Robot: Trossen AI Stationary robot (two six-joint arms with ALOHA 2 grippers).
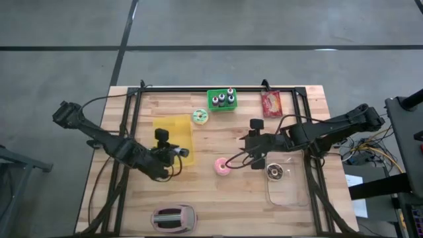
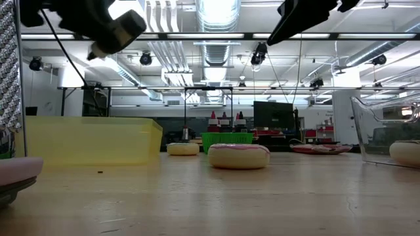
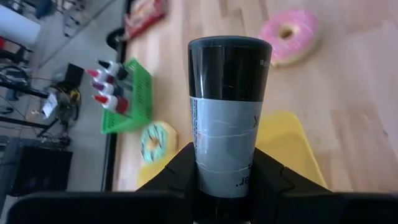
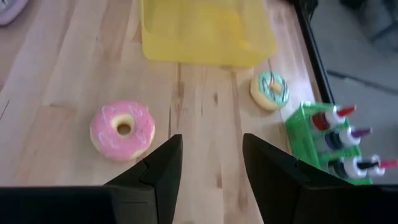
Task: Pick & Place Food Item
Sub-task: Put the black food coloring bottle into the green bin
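Observation:
My left gripper (image 1: 173, 153) is shut on a black cylinder with a grey label (image 3: 227, 112), held above the near right corner of the yellow container (image 1: 173, 130). My right gripper (image 1: 243, 149) is open and empty in the air, just right of and beyond a pink frosted donut (image 1: 221, 166), which lies flat on the table; the donut also shows in the right wrist view (image 4: 122, 130). A green frosted donut (image 1: 199, 116) lies flat near the green basket. A chocolate donut (image 1: 274, 172) lies in a clear container (image 1: 291, 192). My left gripper pinches the cylinder's labelled lower part (image 3: 211, 171) between its two fingers, one on each side. The cylinder sticks out forward past the fingertips, its black end (image 3: 230, 53) toward the table's right, lifted clear of the table and the container.
A green basket of small bottles (image 1: 221, 100) and a red snack packet (image 1: 271, 103) stand at the far edge. A pink toaster (image 1: 173, 218) sits at the near edge. Black frame rails run along the table's sides.

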